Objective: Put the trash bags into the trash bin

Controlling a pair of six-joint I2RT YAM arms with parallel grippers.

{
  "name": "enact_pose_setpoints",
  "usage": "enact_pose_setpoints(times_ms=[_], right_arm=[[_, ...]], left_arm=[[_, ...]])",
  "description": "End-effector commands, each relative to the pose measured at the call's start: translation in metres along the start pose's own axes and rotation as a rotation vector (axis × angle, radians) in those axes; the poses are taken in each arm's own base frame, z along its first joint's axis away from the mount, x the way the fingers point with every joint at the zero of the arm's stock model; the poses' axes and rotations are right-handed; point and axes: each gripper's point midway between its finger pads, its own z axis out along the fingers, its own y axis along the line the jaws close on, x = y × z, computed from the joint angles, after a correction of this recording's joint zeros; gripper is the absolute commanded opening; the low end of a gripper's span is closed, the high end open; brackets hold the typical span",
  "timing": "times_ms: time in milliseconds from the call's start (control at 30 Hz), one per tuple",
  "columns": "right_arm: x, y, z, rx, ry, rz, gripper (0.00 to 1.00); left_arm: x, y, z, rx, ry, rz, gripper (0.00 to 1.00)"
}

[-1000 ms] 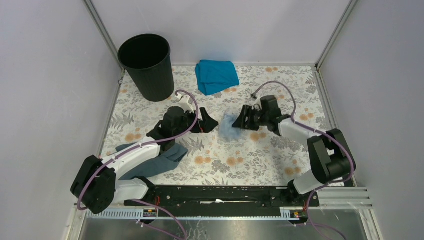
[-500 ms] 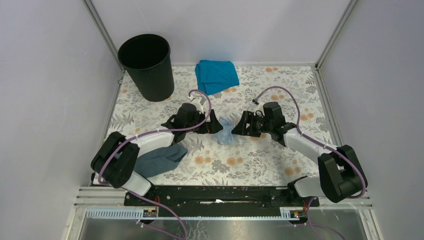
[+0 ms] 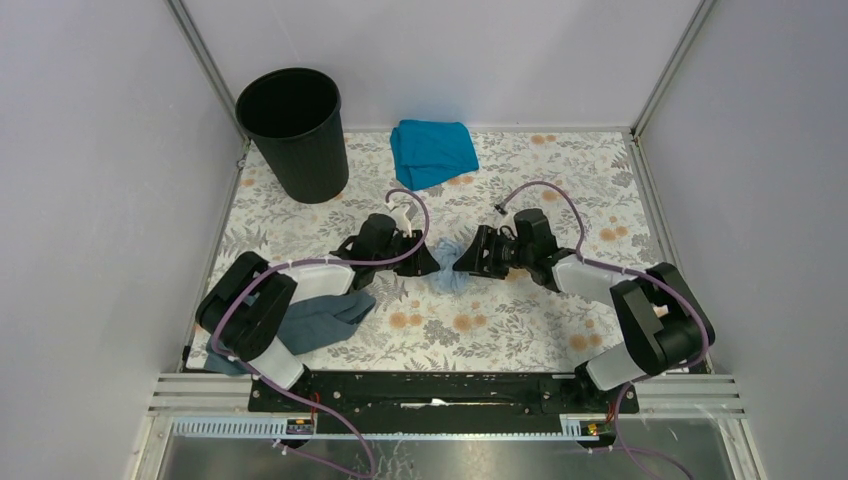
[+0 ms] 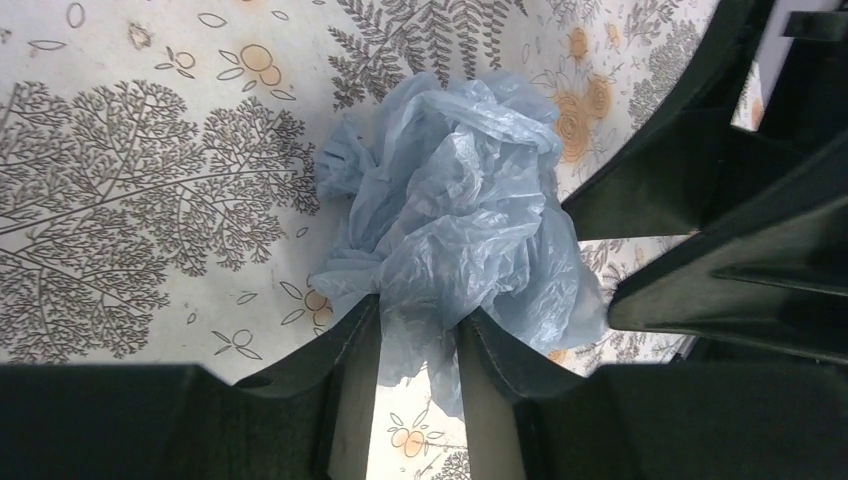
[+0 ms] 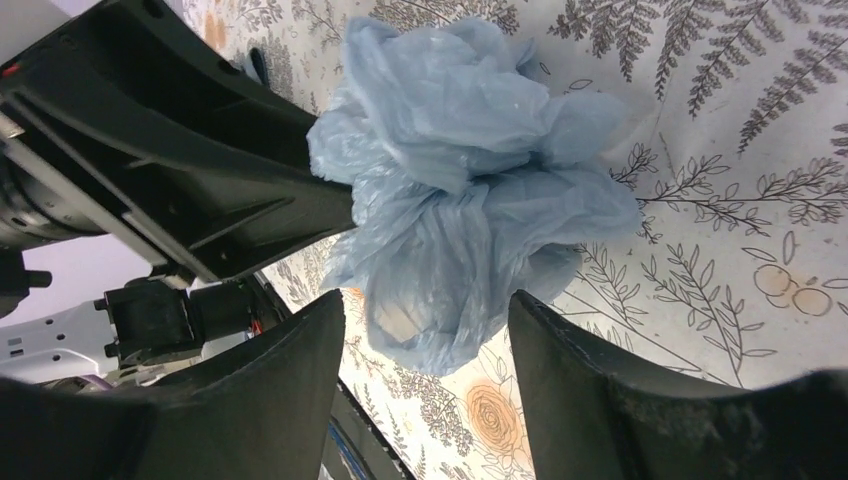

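Note:
The trash bag [image 3: 448, 266] is a crumpled pale blue film bunched on the floral table between my two grippers. My left gripper [image 3: 432, 262] comes at it from the left. In the left wrist view its jaws [image 4: 420, 315] pinch a fold of the bag [image 4: 450, 210]. My right gripper [image 3: 466, 261] faces it from the right. In the right wrist view its jaws [image 5: 428, 310] stand apart around the bag's [image 5: 460, 190] lower end, with gaps on both sides. The black trash bin [image 3: 295, 130] stands upright at the far left corner, well away from both grippers.
A teal cloth [image 3: 432, 152] lies folded at the back centre. A dark slate-grey cloth [image 3: 320, 318] lies by the left arm near the front. Grey walls close the table on three sides. The two grippers' fingers are nearly touching over the bag.
Both grippers have moved inward onto the bag. The left jaws went from wide open to closed on the film. The bag has been squeezed into a narrower bunch.

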Motion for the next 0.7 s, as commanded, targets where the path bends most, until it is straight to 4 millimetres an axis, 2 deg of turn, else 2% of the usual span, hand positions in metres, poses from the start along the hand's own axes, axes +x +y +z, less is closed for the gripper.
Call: enact_pose_setpoints(times_ms=[0,133,200,233,267,300,467,567,667], right_arm=[[0.000,0.008,0.014,-0.039,0.000,0.005,0.66],[0.005,0.004,0.021,-0.014,0.000,0.005,0.56],[0.006,-0.003,0.018,0.023,-0.012,-0.005,0.38],[0.005,-0.006,0.015,0.047,-0.018,-0.019,0.25],[0.006,-0.010,0.012,0.080,-0.021,-0.030,0.16],[0.005,-0.014,0.007,0.114,-0.027,-0.050,0.11],[0.009,-0.029,-0.019,0.251,-0.020,-0.124,0.00],[0.016,-0.036,-0.037,0.312,-0.021,-0.139,0.00],[0.019,-0.031,-0.050,0.305,-0.042,-0.158,0.00]], left_arm=[[-0.011,-0.022,-0.005,0.110,-0.051,0.061,0.35],[-0.011,-0.030,-0.012,0.151,-0.076,0.083,0.31],[-0.013,-0.031,-0.017,0.157,-0.097,0.092,0.30],[-0.014,-0.032,-0.020,0.158,-0.111,0.097,0.29],[-0.015,-0.031,-0.023,0.158,-0.122,0.100,0.27],[-0.016,-0.030,-0.026,0.156,-0.135,0.099,0.26],[-0.028,-0.022,-0.045,0.150,-0.233,0.065,0.18],[-0.030,-0.017,-0.054,0.156,-0.278,0.045,0.16],[-0.034,-0.015,-0.060,0.153,-0.305,0.037,0.09]])
